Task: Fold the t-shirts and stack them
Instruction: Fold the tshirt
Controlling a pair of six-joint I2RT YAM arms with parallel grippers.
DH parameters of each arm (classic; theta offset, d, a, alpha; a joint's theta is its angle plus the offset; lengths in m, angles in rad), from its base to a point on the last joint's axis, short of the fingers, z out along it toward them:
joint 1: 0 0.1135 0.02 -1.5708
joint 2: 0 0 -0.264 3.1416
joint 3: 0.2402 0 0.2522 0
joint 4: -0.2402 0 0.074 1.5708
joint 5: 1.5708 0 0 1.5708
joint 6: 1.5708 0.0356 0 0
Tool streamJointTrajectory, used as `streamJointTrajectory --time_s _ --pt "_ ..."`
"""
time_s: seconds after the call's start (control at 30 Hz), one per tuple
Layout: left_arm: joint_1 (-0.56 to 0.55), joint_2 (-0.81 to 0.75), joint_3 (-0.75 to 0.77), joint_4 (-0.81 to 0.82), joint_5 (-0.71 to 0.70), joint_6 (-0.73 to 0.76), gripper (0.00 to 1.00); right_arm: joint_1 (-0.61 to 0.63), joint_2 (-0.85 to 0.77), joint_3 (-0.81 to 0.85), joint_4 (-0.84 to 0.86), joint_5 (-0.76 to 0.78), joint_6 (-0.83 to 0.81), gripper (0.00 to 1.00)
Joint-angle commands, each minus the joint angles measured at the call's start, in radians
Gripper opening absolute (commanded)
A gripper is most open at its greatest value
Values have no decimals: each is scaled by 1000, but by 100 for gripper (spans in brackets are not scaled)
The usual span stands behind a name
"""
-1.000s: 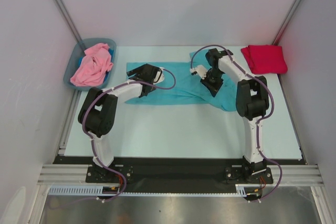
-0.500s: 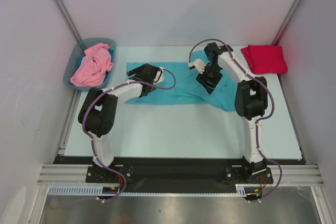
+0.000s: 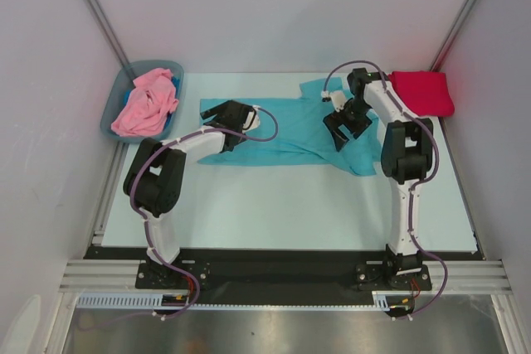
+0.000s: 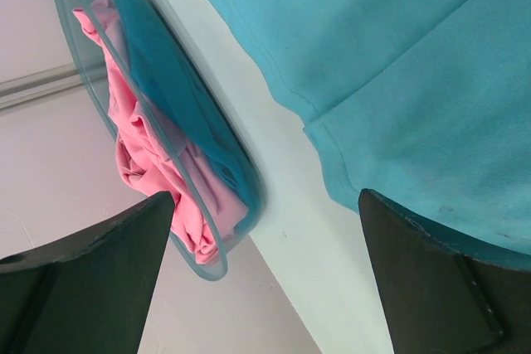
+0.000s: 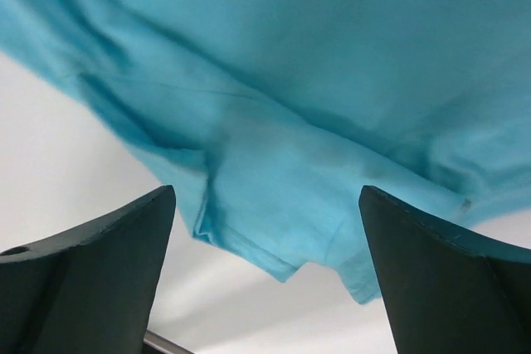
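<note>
1. The teal t-shirt lies spread on the far half of the bench. In the top view its long axis runs from 9 to 3 o'clock, and its right end is rumpled, trailing toward 5 o'clock.
2. The right gripper hangs over the shirt's right third. It is released, with its fingers wide apart and nothing between them. Its wrist view shows creased cloth and a stitched hem corner below, clear of both fingers.
3. The left gripper is likewise released and empty. It sits over the shirt's left end, with a hem edge and bare bench beneath it.
4. Each arm is nearer its own end of the shirt. The bunched corner lies at about 5 o'clock from the right gripper, so that arm looks better placed to smooth it.
5. The cloth is thin, matte knit with sewn hems. It will likely drape and slide on the smooth bench.
6. The crimson t-shirt is folded into a neat rectangle at 2 o'clock from the right gripper. The pink t-shirt lies crumpled in a translucent grey-blue bin at 9 o'clock from the left gripper.
</note>
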State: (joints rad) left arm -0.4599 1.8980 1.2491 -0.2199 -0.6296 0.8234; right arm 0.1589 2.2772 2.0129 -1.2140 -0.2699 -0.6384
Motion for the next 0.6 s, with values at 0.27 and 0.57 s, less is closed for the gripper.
streamJointTrajectory --time_s 0.27,0.57 --pt "27 -77 -65 102 -25 122 100 -125 -73 224 82 61 338 100" --pt "41 -53 36 10 -38 33 100 -151 -179 -130 109 -258 278 93"
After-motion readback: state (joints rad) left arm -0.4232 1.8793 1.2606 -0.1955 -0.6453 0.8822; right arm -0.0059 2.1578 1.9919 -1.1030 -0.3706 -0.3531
